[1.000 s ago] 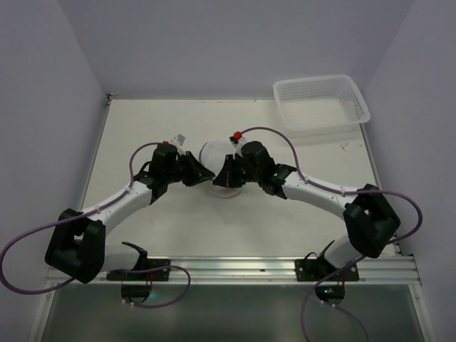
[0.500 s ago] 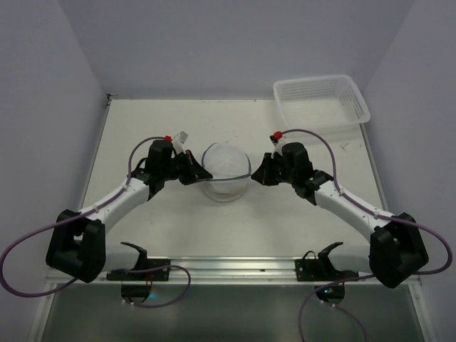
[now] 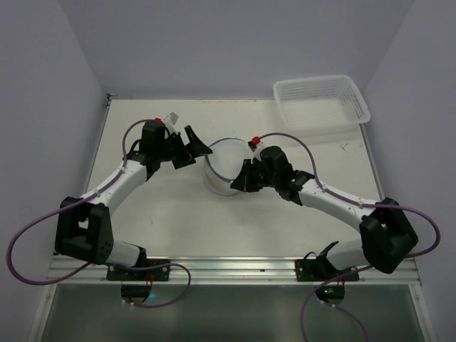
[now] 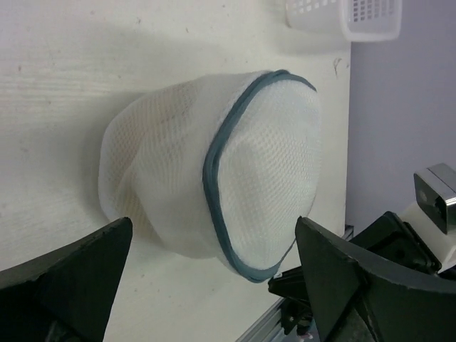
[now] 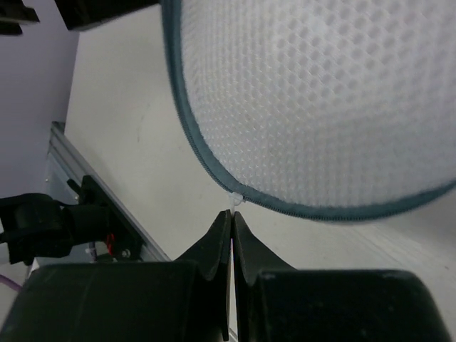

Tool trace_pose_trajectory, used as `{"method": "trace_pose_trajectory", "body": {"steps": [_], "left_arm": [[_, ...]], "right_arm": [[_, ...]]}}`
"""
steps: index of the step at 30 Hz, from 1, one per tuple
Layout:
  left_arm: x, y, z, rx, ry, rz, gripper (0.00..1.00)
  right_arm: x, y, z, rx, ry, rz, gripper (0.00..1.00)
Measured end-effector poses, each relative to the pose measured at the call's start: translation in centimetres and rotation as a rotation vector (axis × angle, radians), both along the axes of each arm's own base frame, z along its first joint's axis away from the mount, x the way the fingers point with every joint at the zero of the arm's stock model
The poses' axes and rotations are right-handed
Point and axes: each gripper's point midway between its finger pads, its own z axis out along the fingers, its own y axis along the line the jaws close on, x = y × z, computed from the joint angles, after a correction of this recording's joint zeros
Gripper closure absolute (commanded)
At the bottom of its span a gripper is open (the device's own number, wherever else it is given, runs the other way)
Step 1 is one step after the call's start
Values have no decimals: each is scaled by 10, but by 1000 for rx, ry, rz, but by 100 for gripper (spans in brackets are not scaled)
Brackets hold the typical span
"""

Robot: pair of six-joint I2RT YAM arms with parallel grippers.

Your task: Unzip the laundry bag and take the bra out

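The right gripper had its two fingers pressed flat together with no gap between them, and the small white zipper tab sat pinched right at their tips. That tab hung from the dark blue-grey zipper on the rim of the laundry bag, whose white mesh filled the upper part of the right wrist view. The top external view placed this gripper at the near right side of the bag, well above the table. The left gripper stood wide open and held nothing; its dark fingers framed the bag from either side in its own wrist view without touching it. From above it hovered just beside the bag's far left edge. The bag rested on the table near the middle, between the two grippers, tipped so that its zippered rim faced partly upward and toward the right arm. The zipper line ran as a closed loop around the rim wherever it showed, though the pictures did not make clear whether any of it had been opened. The white lattice basket sat at the far right corner of the table, well apart from the bag.
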Motion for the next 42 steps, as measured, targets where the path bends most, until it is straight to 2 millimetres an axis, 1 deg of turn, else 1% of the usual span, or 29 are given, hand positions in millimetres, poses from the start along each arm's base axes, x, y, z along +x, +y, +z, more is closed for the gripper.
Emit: {"method": "trace_pose_trajectory", "body": {"steps": [2, 3, 5, 7, 10, 11, 12, 13, 15, 16, 18, 19, 21, 22, 27, 31, 34, 38, 39, 40, 42], "left_arm": [[-8, 4, 1, -20, 14, 43, 0], [-16, 6, 2, -34, 19, 66, 0], [-29, 8, 2, -52, 28, 91, 1], [-41, 3, 2, -68, 41, 95, 4], [-50, -11, -1, -76, 56, 76, 12], [-52, -16, -2, -79, 61, 69, 18], [-54, -19, -4, -81, 69, 63, 21], [-54, -21, -8, -80, 77, 63, 29], [-53, -23, -14, -78, 90, 69, 39], [-52, -23, -17, -75, 94, 70, 50], [-50, -24, -24, -75, 110, 81, 63], [-50, -25, -25, -76, 113, 81, 75], [-50, -29, -26, -80, 111, 75, 88], [-49, -31, -25, -83, 106, 70, 100], [-50, -36, -22, -90, 89, 55, 100], [-51, -34, -23, -78, 80, 50, 100], [-56, -31, -26, -62, 75, 42, 100], [-65, -26, -32, -34, 79, 19, 100], [-69, -26, -34, -36, 82, 7, 100], [-74, -27, -35, -37, 82, -6, 100], [-81, -23, -38, -34, 79, -11, 100]], "right_arm": [[-5, 19, 3, 25, 18, 24, 100], [-6, 29, 6, 39, 22, 33, 100], [-5, 40, 10, 54, 24, 40, 100], [-1, 50, 18, 71, 15, 46, 100], [0, 60, 24, 84, 5, 55, 100], [0, 61, 25, 86, 5, 58, 100], [0, 63, 25, 86, 4, 60, 100], [0, 64, 24, 86, 4, 63, 100], [-2, 65, 23, 82, 5, 68, 100], [-3, 65, 23, 80, 5, 71, 100], [-4, 65, 22, 75, 4, 76, 100], [-4, 65, 22, 72, 4, 79, 100], [-5, 65, 20, 67, 3, 81, 100], [-6, 64, 18, 62, 2, 83, 100], [-14, 50, 1, 12, 3, 84, 100], [-19, 26, -6, -41, -21, 74, 100], [-10, -4, -12, -78, -29, 21, 100], [18, -62, -22, -126, -13, -132, 100], [21, -68, -20, -121, -11, -146, 100], [23, -69, -18, -114, -16, -143, 100], [19, -64, -14, -109, -21, -101, 100]]}}
